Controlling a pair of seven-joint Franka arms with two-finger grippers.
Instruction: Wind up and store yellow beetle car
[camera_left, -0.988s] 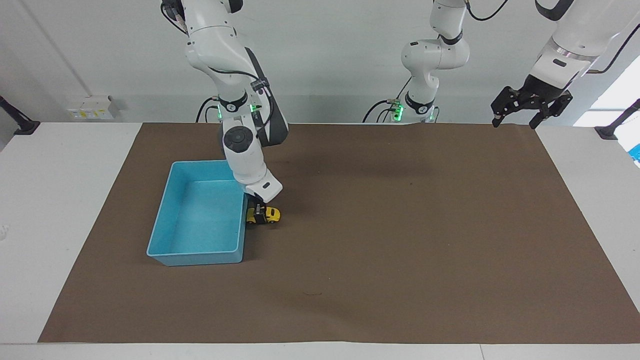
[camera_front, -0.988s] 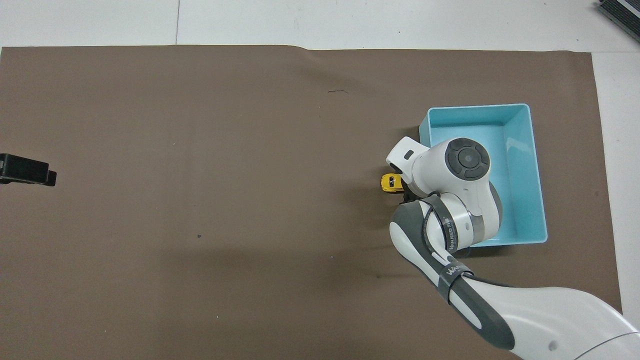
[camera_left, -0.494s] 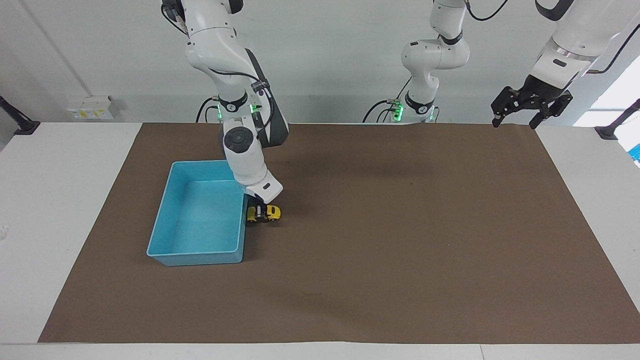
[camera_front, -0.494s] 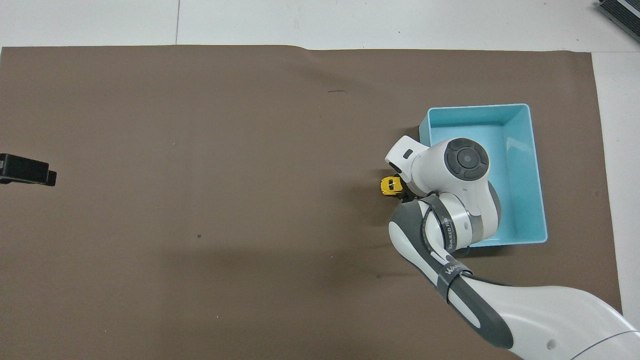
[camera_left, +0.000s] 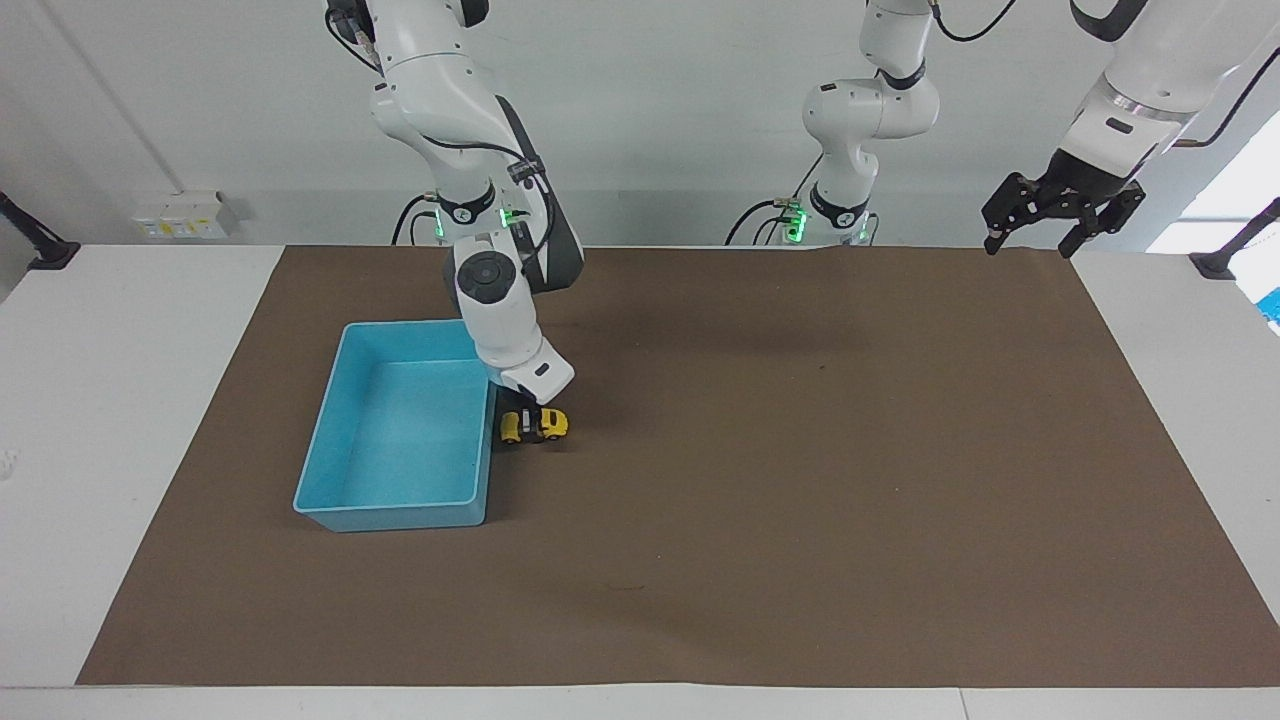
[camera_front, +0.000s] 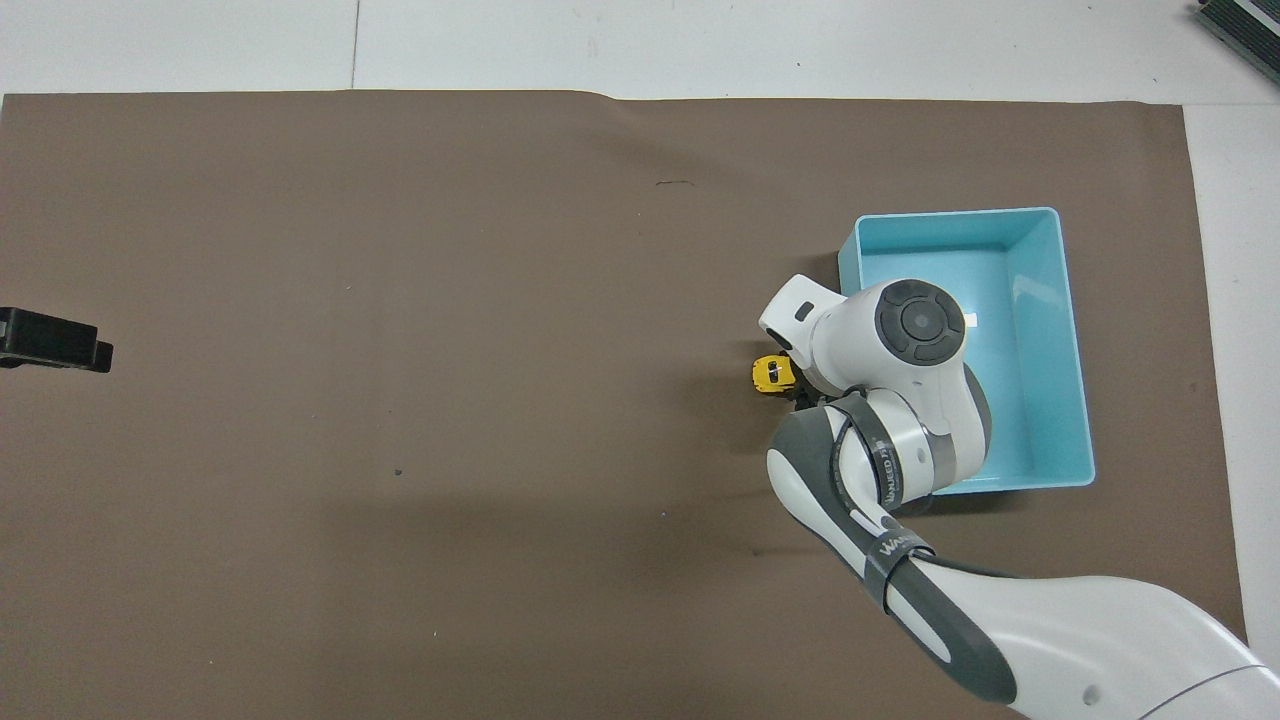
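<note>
The yellow beetle car (camera_left: 547, 424) (camera_front: 768, 374) is low over the brown mat, just beside the blue tray's (camera_left: 398, 516) (camera_front: 955, 213) long wall, toward the left arm's end. My right gripper (camera_left: 528, 420) comes straight down onto the car and is shut on its middle. I cannot tell whether the wheels touch the mat. In the overhead view the right wrist hides most of the car and the fingers. My left gripper (camera_left: 1030, 244) (camera_front: 55, 342) waits open, raised over the mat's edge at the left arm's end.
The blue tray holds nothing. The brown mat (camera_left: 800, 480) covers most of the white table. A dark object (camera_front: 1240, 20) lies at the table's corner, farthest from the robots at the right arm's end.
My right gripper has shut on the car. It has carried the car a little away from the tray wall, toward the left arm's end. The left arm has not moved.
</note>
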